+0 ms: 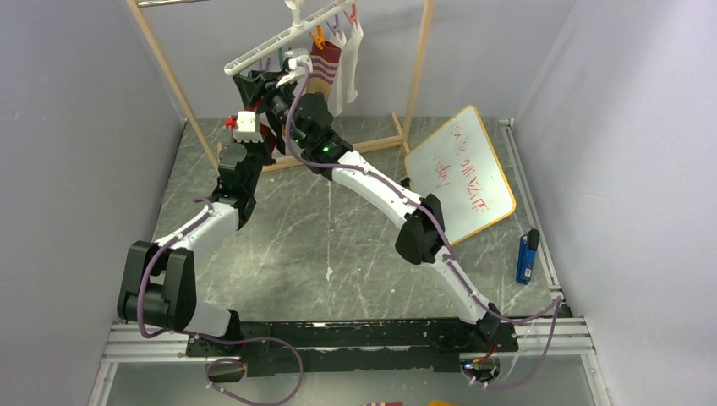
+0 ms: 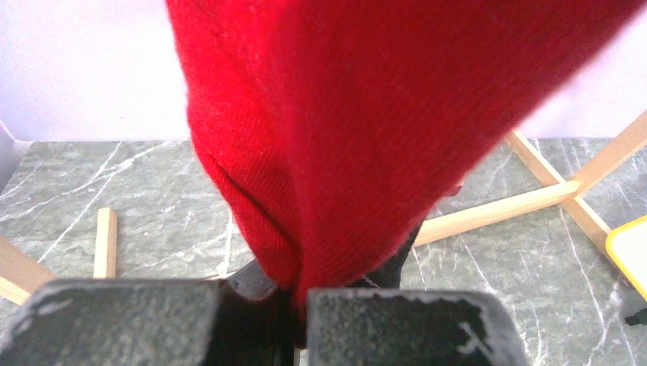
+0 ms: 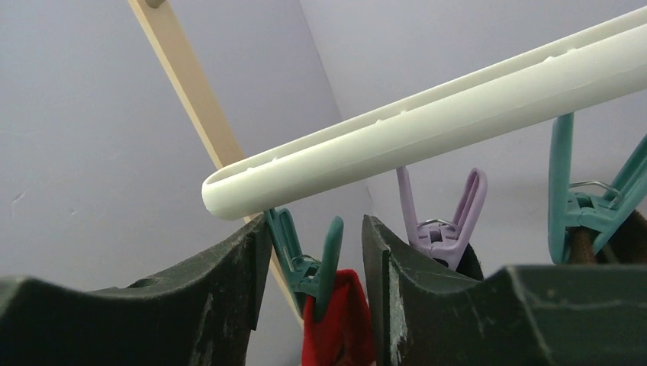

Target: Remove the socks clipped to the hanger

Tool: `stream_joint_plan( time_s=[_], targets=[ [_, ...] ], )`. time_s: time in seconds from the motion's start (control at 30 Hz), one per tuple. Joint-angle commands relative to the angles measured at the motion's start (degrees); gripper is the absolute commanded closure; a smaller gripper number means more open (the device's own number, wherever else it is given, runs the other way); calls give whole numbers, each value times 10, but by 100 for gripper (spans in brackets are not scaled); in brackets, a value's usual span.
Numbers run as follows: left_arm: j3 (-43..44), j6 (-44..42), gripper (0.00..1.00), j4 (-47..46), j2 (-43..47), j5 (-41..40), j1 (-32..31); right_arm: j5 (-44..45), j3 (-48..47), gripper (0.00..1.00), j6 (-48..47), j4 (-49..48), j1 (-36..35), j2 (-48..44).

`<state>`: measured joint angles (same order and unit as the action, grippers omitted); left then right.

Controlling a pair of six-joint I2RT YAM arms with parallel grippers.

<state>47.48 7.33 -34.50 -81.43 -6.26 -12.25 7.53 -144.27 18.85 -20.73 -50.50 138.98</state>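
At the lower centre of its wrist view, the left gripper (image 2: 299, 301) was clamped on the red sock (image 2: 343, 114). The right gripper (image 3: 314, 232), fingers apart, flanked the teal clip (image 3: 330, 259) pinching that sock beneath the hanger (image 3: 458, 107), which ran to the upper right.

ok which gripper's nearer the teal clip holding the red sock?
Right. The right gripper flanks the teal clip at the end of the hanger; the left gripper is lower, shut on the red sock.

Overhead; wrists apparently share red sock (image 2: 343, 114).

Even, soft light; blurred close-ups.
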Motion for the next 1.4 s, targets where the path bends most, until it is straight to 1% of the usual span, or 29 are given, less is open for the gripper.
stream_joint_plan(
  time_s=[0.0, 0.07, 0.13, 0.43, 0.67, 0.93, 1.03, 1.37],
  targets=[
    [-5, -7, 95, -11, 23, 8, -3, -2, -37, 50, -11, -28, -1, 12],
    [-5, -7, 95, -11, 23, 8, -3, -3, -37, 52, -9, -29, -1, 14],
    [-4, -7, 95, -9, 22, 8, -3, -3, -37, 56, -9, -30, -1, 16],
    [-3, -9, 95, -9, 20, 8, -4, -4, -32, 65, -11, -36, -1, 14],
    [-2, -12, 95, -5, 21, 5, -4, -4, -28, 75, -11, -40, -1, 15],
    [-7, -13, 95, -2, 32, 1, -4, -5, -16, 89, -8, -42, -1, 9],
    [-12, -12, 95, -1, 37, 0, -4, -6, -14, 100, -8, -41, -1, 7],
    [-41, -7, 95, 9, 72, -10, -5, -10, 14, 100, -11, -48, -2, -9]
  ],
)
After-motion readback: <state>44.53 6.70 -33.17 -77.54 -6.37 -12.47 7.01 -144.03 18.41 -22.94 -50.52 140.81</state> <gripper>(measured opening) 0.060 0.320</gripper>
